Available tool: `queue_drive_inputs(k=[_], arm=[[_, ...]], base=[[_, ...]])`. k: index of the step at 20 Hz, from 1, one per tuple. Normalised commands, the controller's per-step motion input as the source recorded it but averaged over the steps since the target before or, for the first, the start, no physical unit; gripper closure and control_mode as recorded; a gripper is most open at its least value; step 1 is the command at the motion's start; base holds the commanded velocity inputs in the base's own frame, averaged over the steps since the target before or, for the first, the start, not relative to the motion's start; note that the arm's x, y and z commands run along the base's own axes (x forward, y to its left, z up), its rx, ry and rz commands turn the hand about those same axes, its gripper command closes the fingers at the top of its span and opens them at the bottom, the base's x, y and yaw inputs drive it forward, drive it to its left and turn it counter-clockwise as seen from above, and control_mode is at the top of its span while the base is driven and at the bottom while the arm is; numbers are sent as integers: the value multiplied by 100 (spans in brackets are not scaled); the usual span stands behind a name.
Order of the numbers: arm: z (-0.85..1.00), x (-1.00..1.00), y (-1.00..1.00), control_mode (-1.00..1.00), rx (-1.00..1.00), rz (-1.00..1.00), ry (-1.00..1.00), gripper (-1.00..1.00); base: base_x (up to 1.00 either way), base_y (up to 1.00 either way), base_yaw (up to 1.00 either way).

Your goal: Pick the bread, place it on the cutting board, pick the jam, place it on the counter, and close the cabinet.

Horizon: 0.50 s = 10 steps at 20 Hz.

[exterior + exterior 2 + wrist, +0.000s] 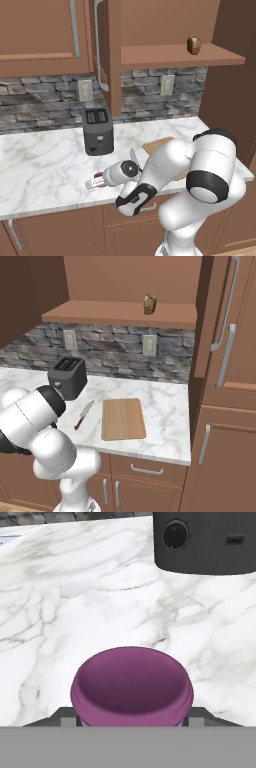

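While the bread point(194, 45) sits on the shelf point(170, 55) high above the gripper point(95, 181), the cutting board point(123, 418) off to its side lies bare. Partly closed jaws appear to clasp the jam point(131, 688) low over the counter point(45, 160), toaster point(205, 542) ahead; the cabinet point(107, 55) stands open, so nothing looks finished.

One toaster point(97, 131), one knife point(84, 415), one cutting board point(123, 419), one bread point(149, 304), one jam jar point(131, 688), two outlets point(149, 344).

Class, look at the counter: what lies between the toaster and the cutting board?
A knife lies between the toaster and the cutting board in the right base view.
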Motion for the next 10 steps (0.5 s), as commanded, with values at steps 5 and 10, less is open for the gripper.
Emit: queue_drive_inputs(k=[5, 10], arm=[[0, 0, 0, -100, 0, 0, 0, -100], [0, 0, 0, -100, 0, 0, 0, -100]], base=[[0, 0, 0], [0, 0, 0]])
